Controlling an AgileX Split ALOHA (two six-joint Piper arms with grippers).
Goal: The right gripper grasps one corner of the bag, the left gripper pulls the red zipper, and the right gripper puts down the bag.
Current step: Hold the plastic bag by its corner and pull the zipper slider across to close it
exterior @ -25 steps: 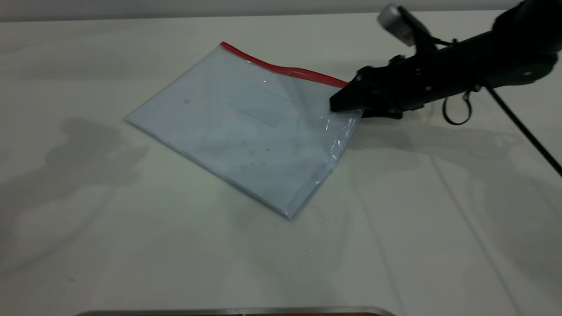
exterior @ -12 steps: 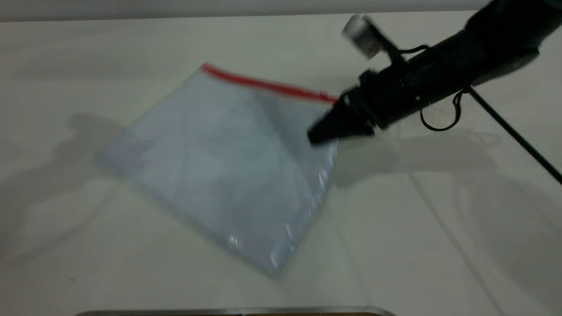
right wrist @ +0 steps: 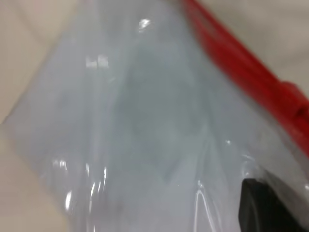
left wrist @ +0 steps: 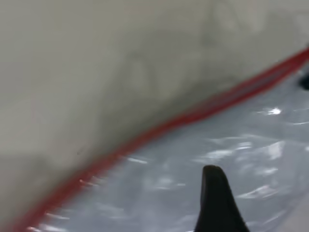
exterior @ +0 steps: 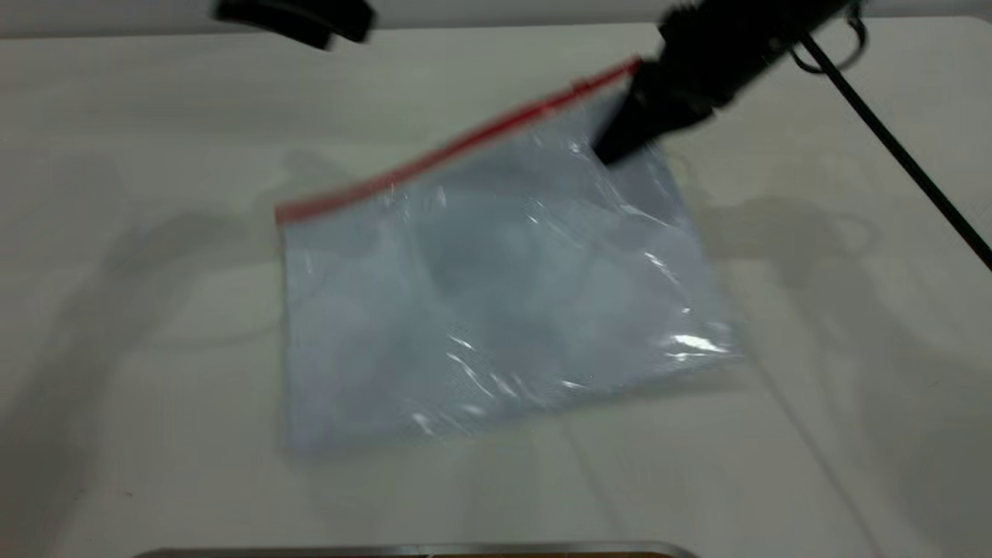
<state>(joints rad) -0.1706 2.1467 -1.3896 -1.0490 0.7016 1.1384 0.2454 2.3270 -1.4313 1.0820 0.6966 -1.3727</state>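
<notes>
Two black grippers above a pale table point(exterior: 155, 349), one clear plastic bag point(exterior: 496, 310) between them.

Right gripper point(exterior: 620, 143) at the far right, reaching down and leftward, clamped shut on the bag at its far right corner point(exterior: 634, 71), right where the red zipper point(exterior: 457, 143) ends. Seen from the right wrist camera: crinkled clear plastic pinched at the dark fingertip, red strip just beside it.

Bag raised by that corner and hanging tilted, its flat face turned toward the outside camera. Pale bluish-white inside, with bright glints and creases across the plastic. Red zipper along the top edge, sloping from the held corner at the far right down to the free corner at the left. Lower edge of the bag low and nearer the camera; touching the table or just above it, cannot tell. Soft shadow of the bag on the table behind it.

Left gripper point(exterior: 298, 21) high and left of centre, well apart from the bag and holding nothing visible; open or closed, cannot tell. From the left wrist camera: red zipper running diagonally below, clear plastic beside it.

Thin black cable point(exterior: 891, 147) slanting across the table at the far right. Narrow metal strip point(exterior: 418, 549) along the near edge.
</notes>
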